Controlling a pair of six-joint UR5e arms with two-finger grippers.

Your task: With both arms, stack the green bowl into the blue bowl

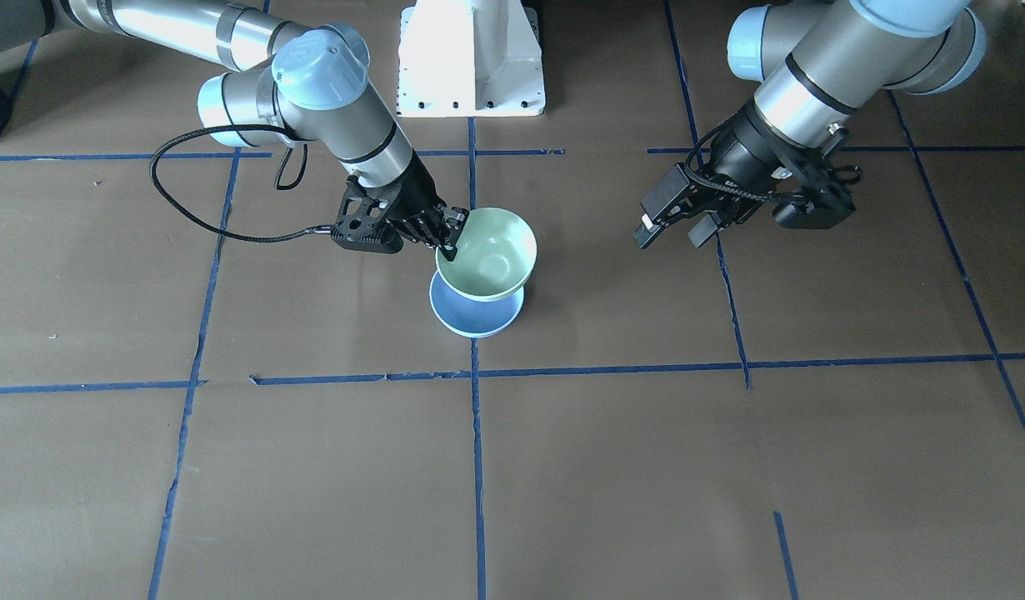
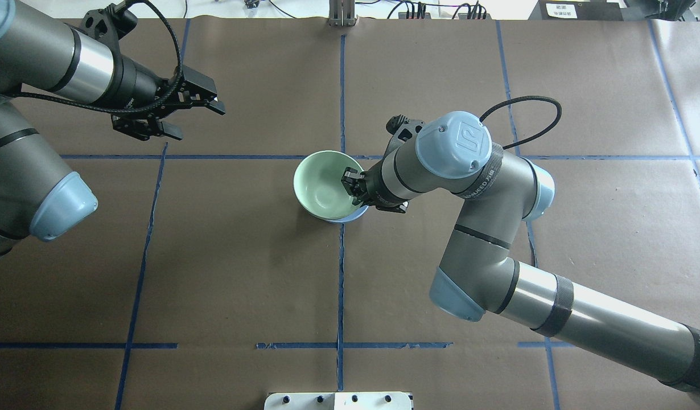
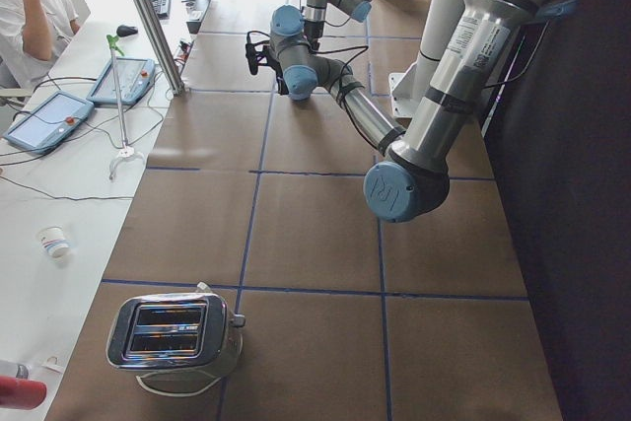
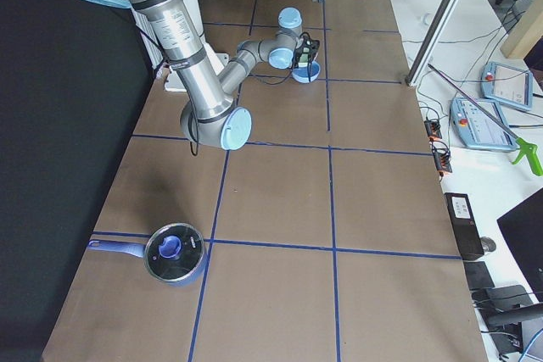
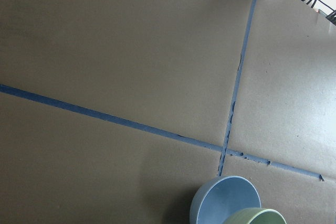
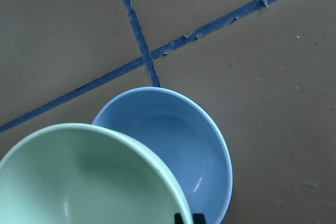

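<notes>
Nearest my right wrist camera: the green bowl (image 6: pixel 79 182), pale mint, smooth and glossy inside, plain, with an unbroken rim. My right gripper (image 1: pixel 448 237) pinches that rim on the side toward my right, one finger inside the bowl and one outside. The bowl is upright, slightly tilted, and sits directly over the blue bowl (image 1: pixel 475 317), covering most of it. I cannot tell whether its base touches the blue one.

The blue bowl is periwinkle, plain, about the same size, and stands on the table (image 1: pixel 312 467) just beside a crossing of blue tape lines (image 1: pixel 477 467).

My left gripper (image 1: pixel 675 229) hangs above the table well apart from both bowls, fingers spread, with nothing between them.

At the table's ends, far from the bowls: a toaster (image 3: pixel 175 332) and a lidded blue pot (image 4: pixel 174 252).
</notes>
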